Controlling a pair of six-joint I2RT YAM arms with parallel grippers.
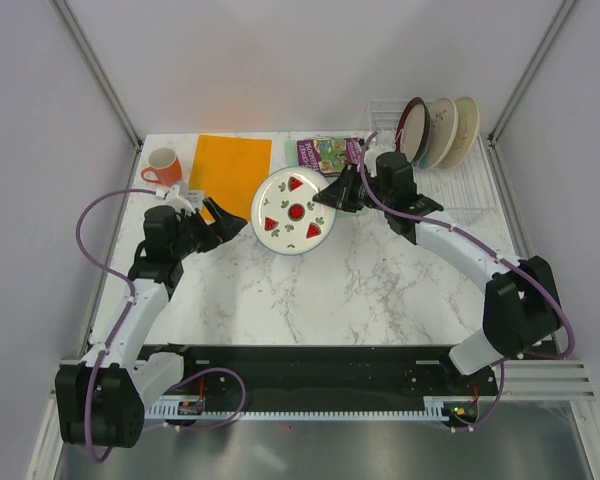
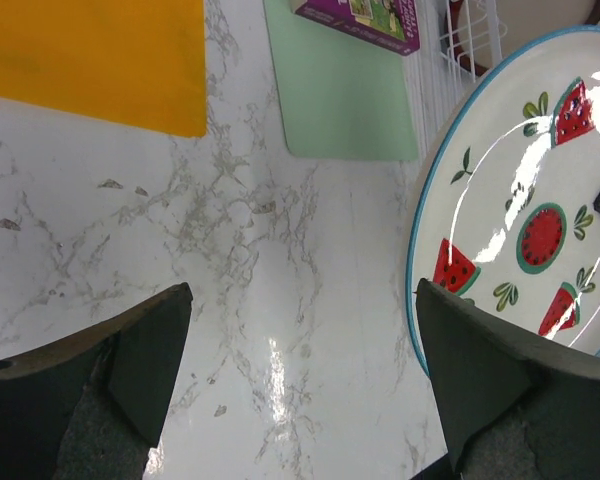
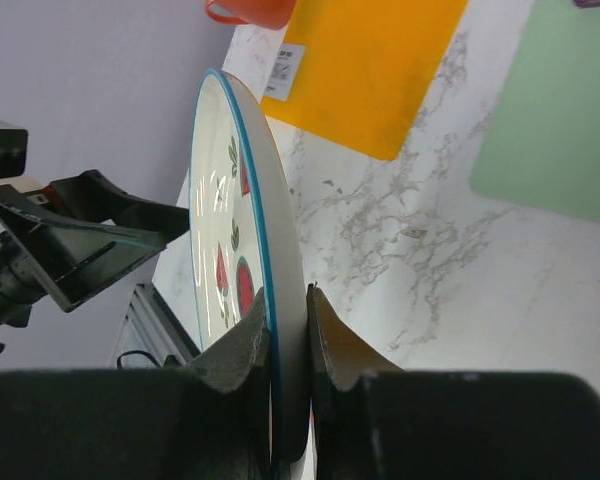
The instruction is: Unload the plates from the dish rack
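While right gripper (image 3: 288,330) is clamped on the rim of the watermelon plate (image 1: 295,212), held over mid-table, left gripper (image 1: 218,222) sits jaws apart beside its left edge. Best lower it flat and slow before release. Three plates (image 1: 438,130) stand in the dish rack (image 1: 382,108).

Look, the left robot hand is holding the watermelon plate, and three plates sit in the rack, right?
No. The right gripper holds the watermelon plate, as the right wrist view shows; the left gripper is open. Three plates do sit in the dish rack.
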